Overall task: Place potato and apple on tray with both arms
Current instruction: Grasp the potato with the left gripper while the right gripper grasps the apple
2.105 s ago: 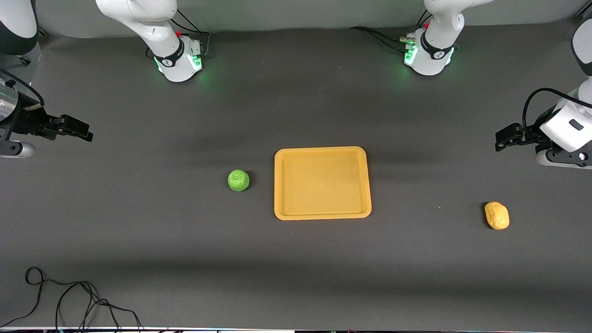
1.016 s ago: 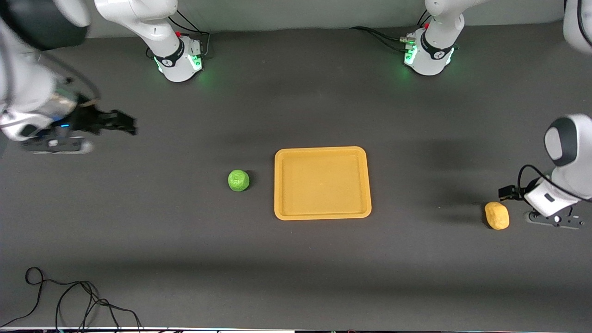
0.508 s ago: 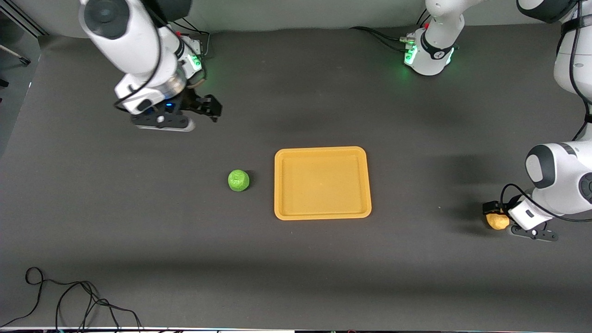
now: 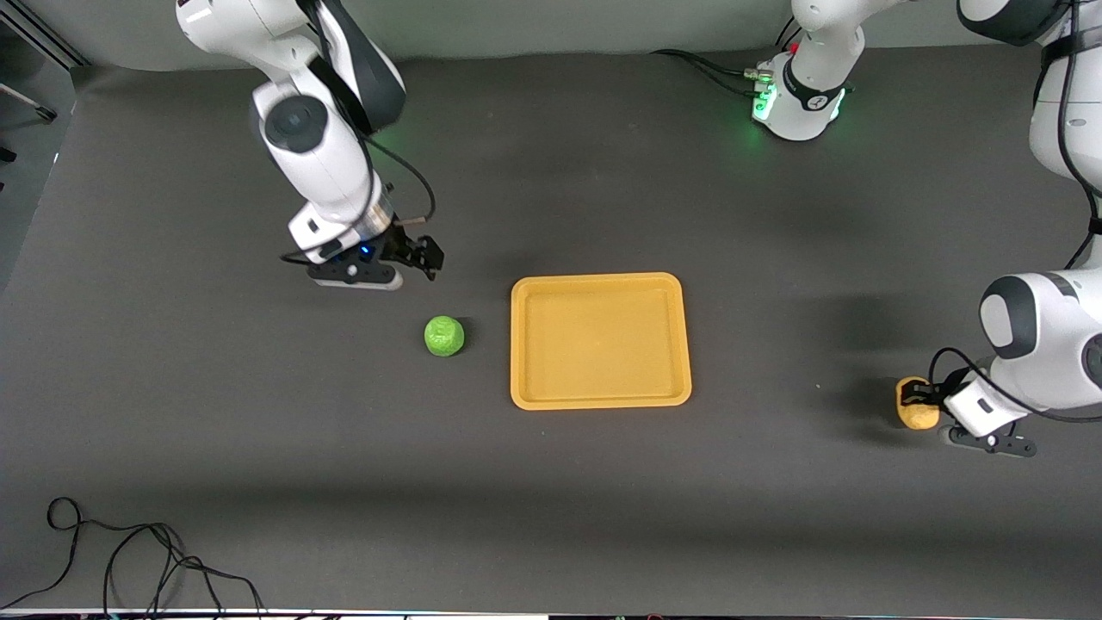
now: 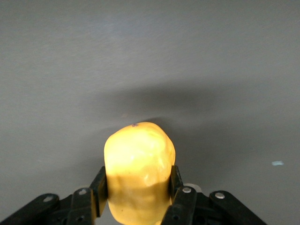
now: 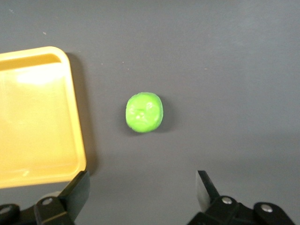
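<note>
Both arms had swung in from the table's ends. At the left arm's end, the left gripper pinched the potato between its fingers, apparently already lifted a little. The right gripper, fingers spread, hovered over bare table beside the apple, which lay untouched just beside the tray. That tray held nothing. Judged next: carry the potato toward the tray, and bring the right gripper down around the apple.
</note>
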`<action>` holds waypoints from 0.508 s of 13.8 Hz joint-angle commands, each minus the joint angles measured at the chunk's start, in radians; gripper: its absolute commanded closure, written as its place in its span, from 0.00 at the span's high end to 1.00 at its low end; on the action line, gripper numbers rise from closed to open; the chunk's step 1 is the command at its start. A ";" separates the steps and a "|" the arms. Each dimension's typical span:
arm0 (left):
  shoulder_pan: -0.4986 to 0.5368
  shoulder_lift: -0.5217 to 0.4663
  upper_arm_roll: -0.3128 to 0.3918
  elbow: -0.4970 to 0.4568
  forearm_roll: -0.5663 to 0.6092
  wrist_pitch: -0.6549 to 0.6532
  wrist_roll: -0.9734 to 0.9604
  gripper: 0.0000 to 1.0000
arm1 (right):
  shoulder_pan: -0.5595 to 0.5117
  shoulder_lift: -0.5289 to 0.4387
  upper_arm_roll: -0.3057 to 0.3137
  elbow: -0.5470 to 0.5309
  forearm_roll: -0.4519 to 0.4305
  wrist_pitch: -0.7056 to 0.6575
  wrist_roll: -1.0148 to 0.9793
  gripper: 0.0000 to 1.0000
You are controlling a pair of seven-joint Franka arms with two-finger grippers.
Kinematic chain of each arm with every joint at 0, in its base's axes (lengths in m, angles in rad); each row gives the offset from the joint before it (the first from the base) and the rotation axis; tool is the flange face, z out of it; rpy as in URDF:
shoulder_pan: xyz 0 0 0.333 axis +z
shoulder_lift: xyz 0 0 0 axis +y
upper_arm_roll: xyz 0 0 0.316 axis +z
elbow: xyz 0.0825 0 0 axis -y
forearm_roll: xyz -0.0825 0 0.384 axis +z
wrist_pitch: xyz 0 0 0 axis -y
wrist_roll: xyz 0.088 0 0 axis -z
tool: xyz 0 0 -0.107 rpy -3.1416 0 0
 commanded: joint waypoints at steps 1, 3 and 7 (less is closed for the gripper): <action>-0.168 -0.012 0.005 0.119 -0.004 -0.165 -0.271 0.22 | 0.001 0.127 -0.011 -0.003 -0.017 0.159 0.011 1.00; -0.287 -0.025 -0.013 0.135 -0.005 -0.180 -0.463 0.22 | 0.001 0.213 -0.011 0.000 -0.017 0.256 0.011 1.00; -0.441 -0.018 -0.070 0.150 -0.022 -0.166 -0.704 0.22 | 0.006 0.332 -0.025 0.004 -0.032 0.409 0.007 1.00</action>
